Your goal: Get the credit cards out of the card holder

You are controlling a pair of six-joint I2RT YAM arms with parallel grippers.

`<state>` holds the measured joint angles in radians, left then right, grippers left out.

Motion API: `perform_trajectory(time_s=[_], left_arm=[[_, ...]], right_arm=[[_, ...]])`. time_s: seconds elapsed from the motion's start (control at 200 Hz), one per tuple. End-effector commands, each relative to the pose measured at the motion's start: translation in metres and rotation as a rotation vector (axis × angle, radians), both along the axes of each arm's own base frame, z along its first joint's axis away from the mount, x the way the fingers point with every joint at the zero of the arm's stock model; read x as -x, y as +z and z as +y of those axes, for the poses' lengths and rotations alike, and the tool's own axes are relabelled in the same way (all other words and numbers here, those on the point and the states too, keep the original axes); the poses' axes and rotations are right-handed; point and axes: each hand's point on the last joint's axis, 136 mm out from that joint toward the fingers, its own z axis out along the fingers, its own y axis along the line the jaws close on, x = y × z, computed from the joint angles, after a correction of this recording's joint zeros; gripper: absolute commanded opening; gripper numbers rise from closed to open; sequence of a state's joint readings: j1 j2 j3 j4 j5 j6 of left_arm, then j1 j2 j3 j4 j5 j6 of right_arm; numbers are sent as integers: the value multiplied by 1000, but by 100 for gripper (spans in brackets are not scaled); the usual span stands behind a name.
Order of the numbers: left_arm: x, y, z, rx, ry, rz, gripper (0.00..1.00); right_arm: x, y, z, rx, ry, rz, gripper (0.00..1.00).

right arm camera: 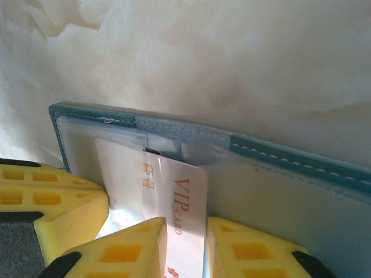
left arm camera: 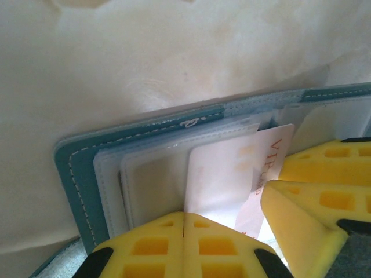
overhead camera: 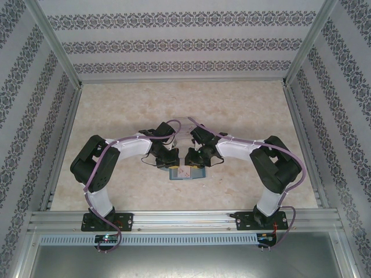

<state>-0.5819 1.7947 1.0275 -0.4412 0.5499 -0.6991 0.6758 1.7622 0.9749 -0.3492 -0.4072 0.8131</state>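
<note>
The teal card holder [left arm camera: 72, 174] lies open on the table, its pale inner pockets facing up. A white credit card [right arm camera: 184, 191] with red "VIP CARD" lettering sticks partway out of a pocket. My right gripper [right arm camera: 185, 225] is part open over this card, one yellow finger on each side. My left gripper [left arm camera: 184, 215] is shut, its joined tips resting on the holder's inner pocket beside the card. In the top view both grippers, the left [overhead camera: 171, 160] and the right [overhead camera: 195, 157], meet over the holder [overhead camera: 186, 174].
The holder lies on a beige marble-patterned table [overhead camera: 116, 110] ringed by an aluminium frame and patterned walls. A clear plastic tray [overhead camera: 184, 123] sits just behind the two grippers. Open tabletop lies to the left, right and far side.
</note>
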Motion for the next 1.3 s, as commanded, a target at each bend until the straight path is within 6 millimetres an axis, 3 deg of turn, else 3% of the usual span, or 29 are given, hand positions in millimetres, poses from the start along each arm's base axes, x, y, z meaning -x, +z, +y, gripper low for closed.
perform_trajectory(time_s=[0.0, 0.235, 0.679, 1.059, 1.294], left_arm=[[14, -20, 15, -101, -13, 56, 0], [14, -21, 16, -102, -12, 58, 0], [14, -19, 15, -100, -17, 54, 0], [13, -19, 14, -99, -16, 56, 0], [14, -20, 15, -101, -18, 57, 0]], right_arm=[[5, -11, -1, 2, -2, 44, 28], [3, -9, 0, -3, 0, 31, 22], [2, 2, -22, 102, 11, -33, 9], [1, 9, -48, 249, 42, -65, 8], [-1, 14, -53, 280, 49, -79, 6]])
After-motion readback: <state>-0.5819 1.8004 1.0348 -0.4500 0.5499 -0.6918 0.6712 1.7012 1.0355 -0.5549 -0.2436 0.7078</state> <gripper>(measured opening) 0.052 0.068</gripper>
